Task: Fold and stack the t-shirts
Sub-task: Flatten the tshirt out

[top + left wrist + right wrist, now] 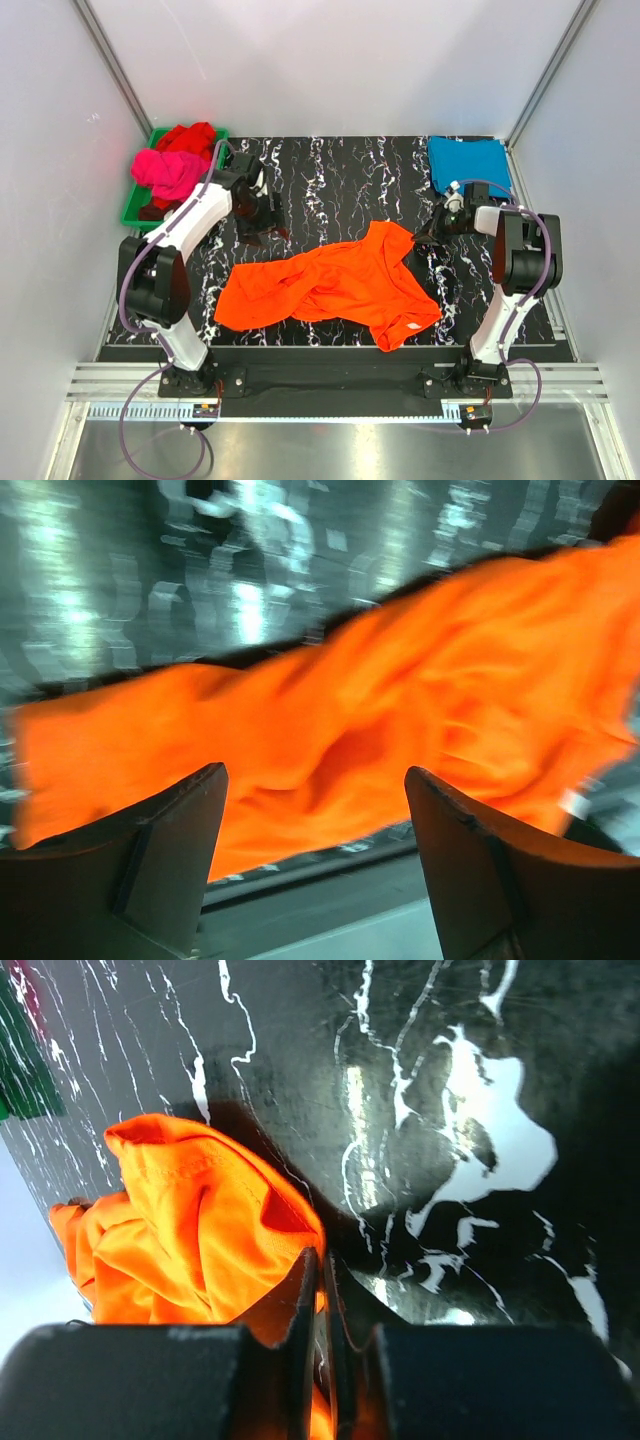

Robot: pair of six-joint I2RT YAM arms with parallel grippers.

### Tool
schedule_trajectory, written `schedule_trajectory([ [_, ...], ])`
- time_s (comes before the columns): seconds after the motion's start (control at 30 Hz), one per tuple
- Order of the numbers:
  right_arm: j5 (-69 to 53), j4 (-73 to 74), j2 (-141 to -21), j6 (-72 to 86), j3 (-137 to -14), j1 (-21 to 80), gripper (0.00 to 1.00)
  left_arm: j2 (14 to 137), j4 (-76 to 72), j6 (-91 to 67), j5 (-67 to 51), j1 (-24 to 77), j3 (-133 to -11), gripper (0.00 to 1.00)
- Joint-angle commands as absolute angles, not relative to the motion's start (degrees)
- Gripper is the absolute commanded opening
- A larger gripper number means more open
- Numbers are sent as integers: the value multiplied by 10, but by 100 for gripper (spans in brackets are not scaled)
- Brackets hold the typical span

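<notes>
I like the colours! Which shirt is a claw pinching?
The orange t-shirt, crumpled mid-table: the right claw pinches its edge. The pink t-shirt and red t-shirt sit in the green tray; the blue t-shirt lies far right.

bright orange t-shirt [340, 285]: soft matt cloth, wrinkled. black white-veined surface [330, 180]: smooth, glossy, throws glare. green tray [130, 212]: smooth plastic. folded teal-blue t-shirt [468, 160]: matt cloth. left pincer [315, 775] fingers [170, 860]: dark, matt, hard.
</notes>
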State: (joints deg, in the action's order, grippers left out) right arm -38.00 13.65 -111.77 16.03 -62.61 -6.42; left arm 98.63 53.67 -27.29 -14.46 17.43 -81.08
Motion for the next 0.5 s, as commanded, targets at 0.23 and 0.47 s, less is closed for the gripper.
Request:
schedule_trajectory([
  [0.23,-346,187,-1116,157,-682,-73,0,889,574,-205,37,227,-709,61],
  [0.47,-322,221,-1128,159,-719,-76,0,874,584,-200,89,291,-661,58],
])
